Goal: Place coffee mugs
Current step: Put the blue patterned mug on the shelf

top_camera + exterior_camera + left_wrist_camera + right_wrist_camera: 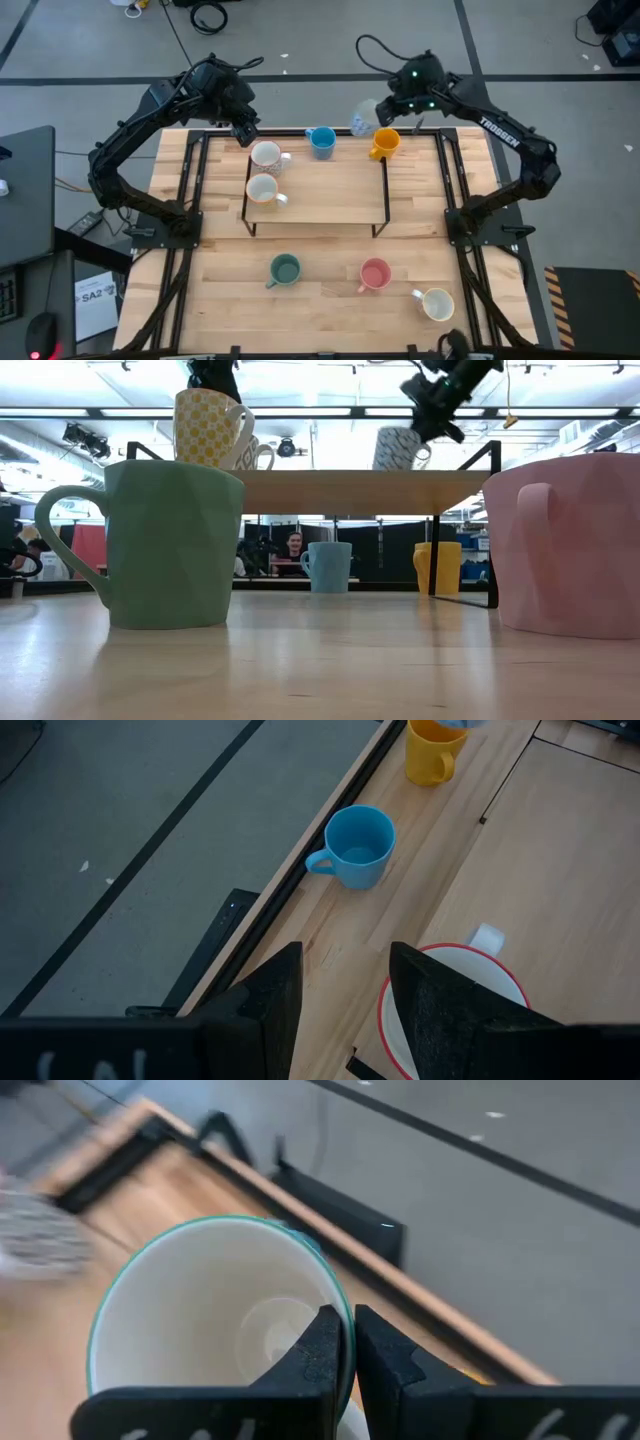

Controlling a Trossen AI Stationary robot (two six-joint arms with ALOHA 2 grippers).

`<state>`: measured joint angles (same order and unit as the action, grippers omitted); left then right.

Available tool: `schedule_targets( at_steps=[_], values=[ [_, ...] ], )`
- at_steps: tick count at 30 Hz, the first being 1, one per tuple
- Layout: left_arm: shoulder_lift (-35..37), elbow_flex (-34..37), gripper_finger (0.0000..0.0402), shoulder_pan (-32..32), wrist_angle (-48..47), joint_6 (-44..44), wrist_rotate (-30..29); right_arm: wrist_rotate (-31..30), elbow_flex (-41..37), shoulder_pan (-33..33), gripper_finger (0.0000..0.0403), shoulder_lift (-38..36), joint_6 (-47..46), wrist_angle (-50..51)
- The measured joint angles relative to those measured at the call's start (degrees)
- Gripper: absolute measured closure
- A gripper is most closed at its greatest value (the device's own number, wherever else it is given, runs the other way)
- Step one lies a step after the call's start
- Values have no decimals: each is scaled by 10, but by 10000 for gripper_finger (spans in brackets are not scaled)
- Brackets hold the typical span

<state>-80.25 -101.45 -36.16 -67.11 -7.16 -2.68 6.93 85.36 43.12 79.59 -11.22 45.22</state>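
Note:
My right gripper (378, 112) hangs over the table's far edge, shut on a patterned white coffee mug (362, 118) with a teal rim, also seen in the low view as the mug (398, 448). My left gripper (345, 985) stands open above the far left corner of a raised shelf (330, 195), just beside a white mug (265, 153) standing there. A second white mug (262, 188) stands on the shelf. The blue mug (321, 141) and orange-yellow mug (384, 143) stand at the far edge. Green (285, 268), pink (374, 273) and cream (436, 302) mugs stand on the near table. My right gripper pinches the patterned mug's rim wall (325, 1270), one finger inside the mug and one outside. The fingers come slanting down from above. The mug hangs below them, tilted, lifted clear of table and shelf (350, 490).
The shelf's black frame legs (381, 170) stand on the table. Bare wood lies on the shelf's right half and between the near mugs. A person (293, 545) sits in the room beyond the far edge.

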Motion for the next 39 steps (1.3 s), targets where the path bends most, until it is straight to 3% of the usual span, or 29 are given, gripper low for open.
schedule_targets(
  at_steps=[9,18,27,39],
  values=[
    [0,0,244,0,0,0,0,-25,0,-129,374,0,-91,-45],
    [0,0,244,0,0,0,0,-45,0,-212,374,41,-147,-53],
    [0,0,244,0,0,0,0,-47,0,-247,376,104,-146,-113],
    [0,0,244,0,-1,0,0,-46,0,-247,368,130,-146,-127]
  ],
)
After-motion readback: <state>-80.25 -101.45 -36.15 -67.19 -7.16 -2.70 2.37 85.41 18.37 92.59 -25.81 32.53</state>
